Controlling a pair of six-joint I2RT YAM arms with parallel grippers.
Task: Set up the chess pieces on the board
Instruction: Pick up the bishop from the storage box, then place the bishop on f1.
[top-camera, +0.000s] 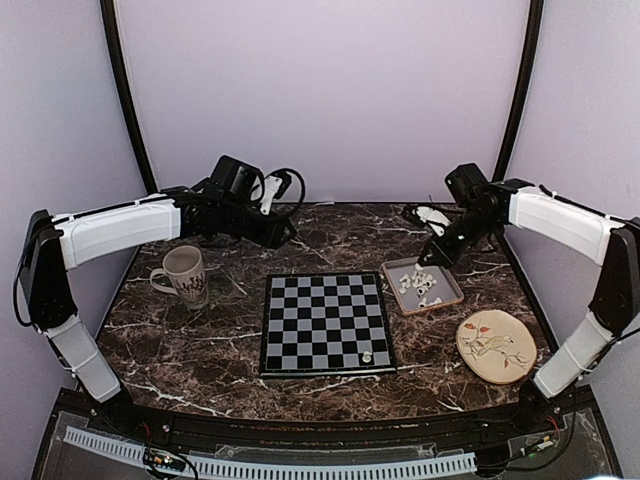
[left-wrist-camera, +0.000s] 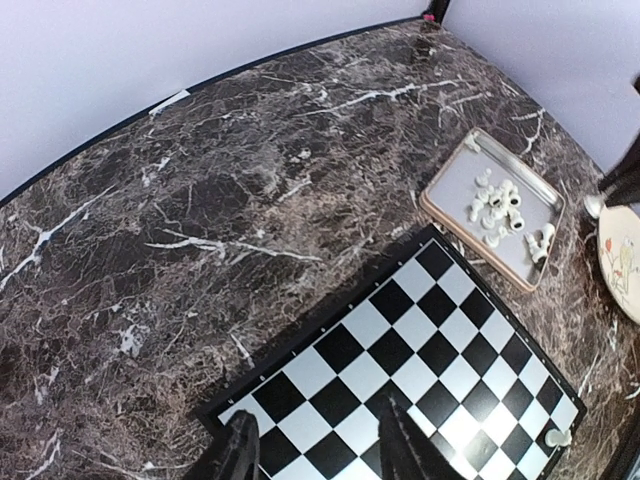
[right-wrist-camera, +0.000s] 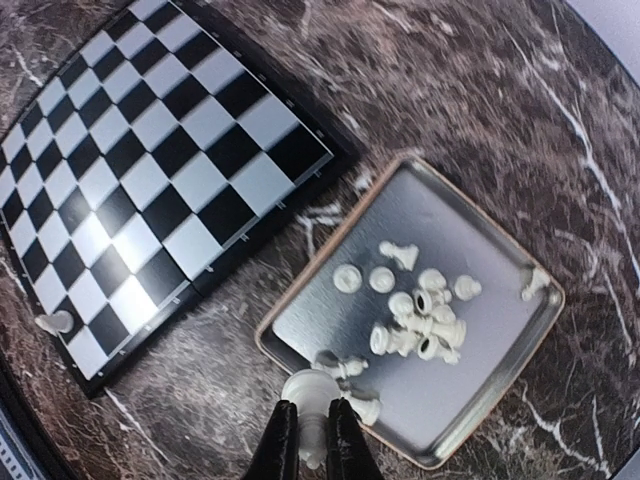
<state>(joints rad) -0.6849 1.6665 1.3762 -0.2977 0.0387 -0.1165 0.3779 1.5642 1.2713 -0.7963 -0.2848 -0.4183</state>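
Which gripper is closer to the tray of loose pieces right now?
Right. The right gripper sits over the tray's edge, shut on a chess piece. The left gripper hangs open near the board's far left corner, well away from the tray.

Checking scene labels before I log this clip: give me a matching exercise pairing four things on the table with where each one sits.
Things: 1 mug; 2 plate; 3 tray; 4 lone chess piece.
Places: A on the board, by its near right corner; B left of the board; C right of the board, holding loose pieces; D right of the board, nearest the right arm's base.
Pairs: 1-B; 2-D; 3-C; 4-A.
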